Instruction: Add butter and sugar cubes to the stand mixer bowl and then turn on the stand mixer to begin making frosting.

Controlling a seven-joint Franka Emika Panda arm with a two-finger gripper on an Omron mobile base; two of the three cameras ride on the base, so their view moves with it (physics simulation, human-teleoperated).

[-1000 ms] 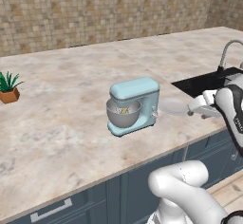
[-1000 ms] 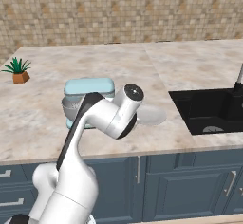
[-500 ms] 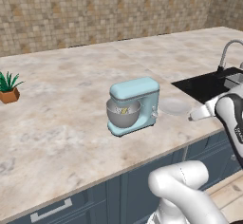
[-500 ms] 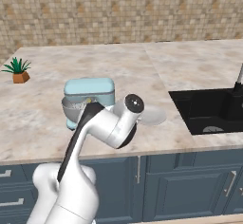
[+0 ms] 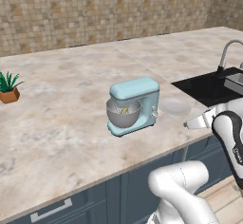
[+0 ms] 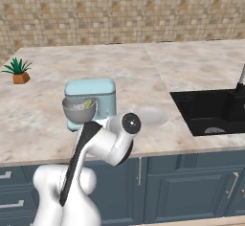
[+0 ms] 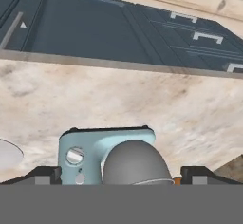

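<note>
The pale blue stand mixer [image 5: 137, 99] [image 6: 93, 96] stands mid-counter with the grey stand mixer bowl [image 5: 122, 115] [image 6: 79, 111] under its head. A bit of yellow butter [image 5: 125, 110] shows inside the bowl. The sugar cubes are too small to make out. In the hand view, which is rolled, the stand mixer [image 7: 109, 144] and its bowl [image 7: 135, 163] sit low between the fingertips [image 7: 47, 174]. My gripper [image 7: 121, 175] is open and holds nothing. My white wrist [image 5: 199, 122] hangs right of the mixer, near the counter's front edge.
A flat white plate [image 5: 174, 107] [image 6: 149, 116] lies just right of the mixer. Further right is a black sink [image 5: 209, 86] [image 6: 210, 110] with a faucet [image 5: 227, 52]. A potted plant [image 5: 8, 89] [image 6: 19, 72] stands far left. Dark blue cabinets [image 6: 191, 182] run below the counter.
My arm has swung lower: the elbow joint has dropped toward the counter's front edge in the right base view, and the wrist has sunk a little in the left base view. The mixer has not moved.
</note>
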